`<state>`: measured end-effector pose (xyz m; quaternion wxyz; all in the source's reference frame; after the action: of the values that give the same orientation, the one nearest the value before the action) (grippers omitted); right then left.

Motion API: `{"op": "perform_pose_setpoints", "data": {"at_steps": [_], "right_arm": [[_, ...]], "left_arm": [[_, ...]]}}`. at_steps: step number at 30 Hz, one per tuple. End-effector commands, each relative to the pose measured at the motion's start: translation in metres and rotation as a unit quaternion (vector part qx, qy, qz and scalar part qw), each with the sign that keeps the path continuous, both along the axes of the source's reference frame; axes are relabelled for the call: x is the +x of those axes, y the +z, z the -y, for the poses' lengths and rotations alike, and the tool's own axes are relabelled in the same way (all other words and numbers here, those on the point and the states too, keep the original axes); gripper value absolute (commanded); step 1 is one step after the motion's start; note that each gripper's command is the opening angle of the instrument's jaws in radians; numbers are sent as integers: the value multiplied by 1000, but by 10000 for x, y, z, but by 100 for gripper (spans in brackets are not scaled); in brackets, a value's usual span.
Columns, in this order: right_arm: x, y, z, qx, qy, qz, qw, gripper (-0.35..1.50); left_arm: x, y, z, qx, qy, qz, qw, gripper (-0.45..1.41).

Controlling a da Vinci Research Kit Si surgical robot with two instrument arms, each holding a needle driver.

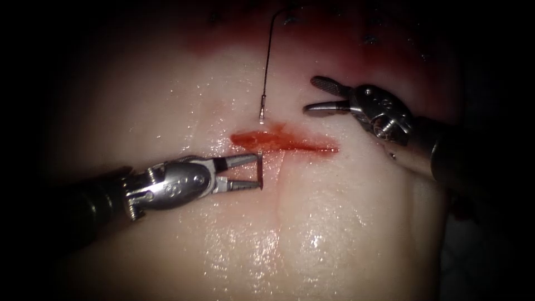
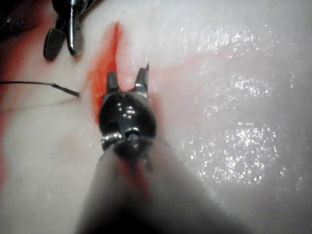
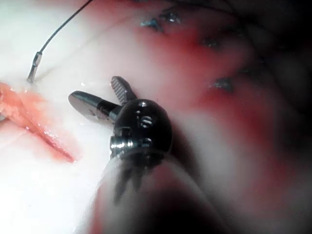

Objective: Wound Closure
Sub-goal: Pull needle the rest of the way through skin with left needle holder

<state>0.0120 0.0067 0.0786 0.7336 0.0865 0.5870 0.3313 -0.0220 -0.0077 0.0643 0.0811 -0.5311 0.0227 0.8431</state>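
Endoscope view, left to right: the left arm's silver tool (image 1: 259, 170), near the short red horizontal cut (image 1: 284, 142), has its jaws parted around a thin curved steel needle (image 1: 260, 167), whose point rises at the cut's near lip; whether they truly grip it I cannot tell. Dark thread (image 1: 268, 56) runs far, its swaged end on the pale glistening tissue (image 1: 312, 223). The right arm's tool (image 1: 312, 95) hangs wide open, empty. No stitch crosses this cut; closure looks barely begun.

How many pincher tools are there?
2. The left tool, jaws open at the needle tip below the cut; the right tool, open and empty, above it. The needle sits in the tissue.
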Motion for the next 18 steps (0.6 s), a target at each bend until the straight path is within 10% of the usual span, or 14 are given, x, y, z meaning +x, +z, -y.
{"op": "perform_pose_setpoints", "data": {"at_steps": [1, 18], "right_arm": [[6, 7, -1, -1, 0, -1, 1000, 106], [4, 8, 6, -5, 3, -5, 1000, 94]], "left_arm": [[-6, 8, -2, -3, 6, -6, 1000, 50], [-18, 25, 6, 2, 59, -41, 997, 69]]}}
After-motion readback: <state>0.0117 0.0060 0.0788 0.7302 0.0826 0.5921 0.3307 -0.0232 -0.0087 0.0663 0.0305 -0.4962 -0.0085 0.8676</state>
